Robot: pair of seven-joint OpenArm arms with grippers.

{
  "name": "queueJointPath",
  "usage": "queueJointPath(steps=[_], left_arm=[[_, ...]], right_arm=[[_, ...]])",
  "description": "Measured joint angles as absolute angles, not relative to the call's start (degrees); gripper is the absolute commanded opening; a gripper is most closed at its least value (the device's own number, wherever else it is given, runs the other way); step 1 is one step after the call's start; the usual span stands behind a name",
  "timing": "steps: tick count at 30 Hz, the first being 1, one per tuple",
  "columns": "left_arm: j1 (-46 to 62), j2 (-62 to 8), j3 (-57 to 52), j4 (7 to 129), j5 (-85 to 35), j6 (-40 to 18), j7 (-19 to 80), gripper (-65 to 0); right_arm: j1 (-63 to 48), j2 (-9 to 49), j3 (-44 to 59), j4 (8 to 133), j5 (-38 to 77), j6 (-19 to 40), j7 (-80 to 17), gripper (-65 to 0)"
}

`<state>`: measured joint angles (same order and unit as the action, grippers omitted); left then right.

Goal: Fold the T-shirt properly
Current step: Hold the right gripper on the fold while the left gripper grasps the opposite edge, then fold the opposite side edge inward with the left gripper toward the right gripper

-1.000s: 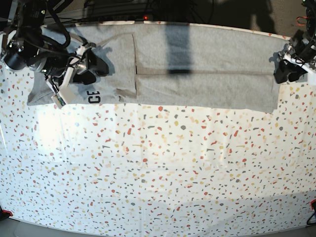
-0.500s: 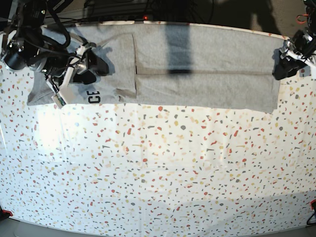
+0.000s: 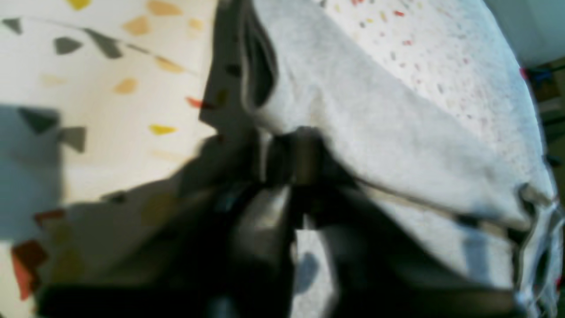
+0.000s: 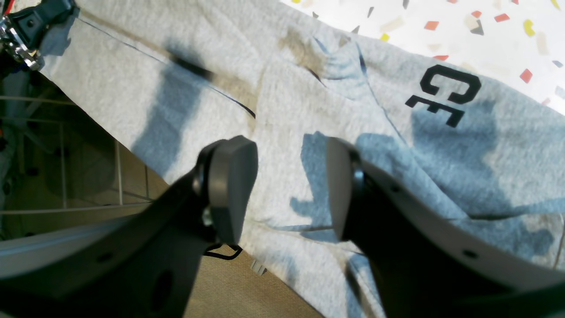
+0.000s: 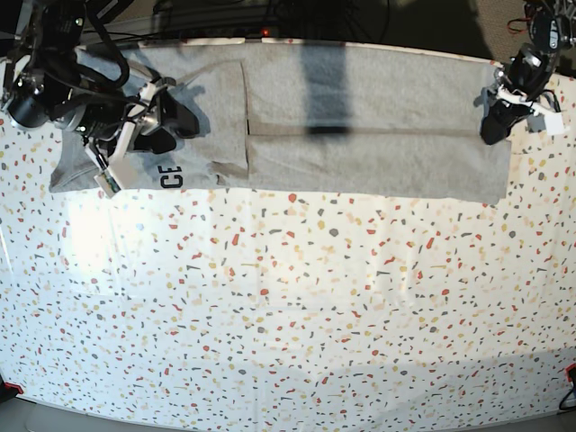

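The T-shirt lies spread lengthwise along the far edge of the speckled table, grey fabric folded into a long band. At the end on the base view's left, a folded-over panel exposes part of the black lettering; the right wrist view shows the same characters on a creased layer.

The right gripper hovers over that lettered end. In the right wrist view its two dark fingers stand well apart with bare grey cloth visible between them; nothing is clamped.

The left gripper sits at the opposite end of the T-shirt, about midway along that end edge. In the left wrist view the picture is blurred, but its dark fingertips appear drawn together where the fabric edge rises into a raised pucker. The jaws are closed on the cloth at that point.

An edge of the garment overhangs the table's far side in the right wrist view.
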<state>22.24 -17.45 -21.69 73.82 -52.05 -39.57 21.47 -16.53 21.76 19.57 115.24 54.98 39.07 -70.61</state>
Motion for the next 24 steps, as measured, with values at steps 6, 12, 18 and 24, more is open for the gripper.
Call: queueJointPath(steps=[6,12,18,24], left_arm=[[22.55,-17.28,-21.43,73.54,-51.48,-39.4,14.72,-65.0],[20.4,-18.72,-22.46,73.47,-44.56,-34.3,14.72,-65.0],[17.37,-21.1,-26.94,73.45,-42.61,-33.61,15.2,-65.0],[17.3,-24.58,-27.62,73.58,-43.97,-33.39,17.91,-65.0]], right_arm=[[-16.53,21.76,19.57,115.22,55.02,39.07,-71.5,-35.7],[-16.69,20.58,19.57,115.24,54.98,39.4,-71.61,-35.7],[-16.69,15.64,19.57,115.24,54.98,39.51,-70.54,-35.7],[-16.69,12.58,19.57,115.24,54.96,39.51,-70.54,-35.7]])
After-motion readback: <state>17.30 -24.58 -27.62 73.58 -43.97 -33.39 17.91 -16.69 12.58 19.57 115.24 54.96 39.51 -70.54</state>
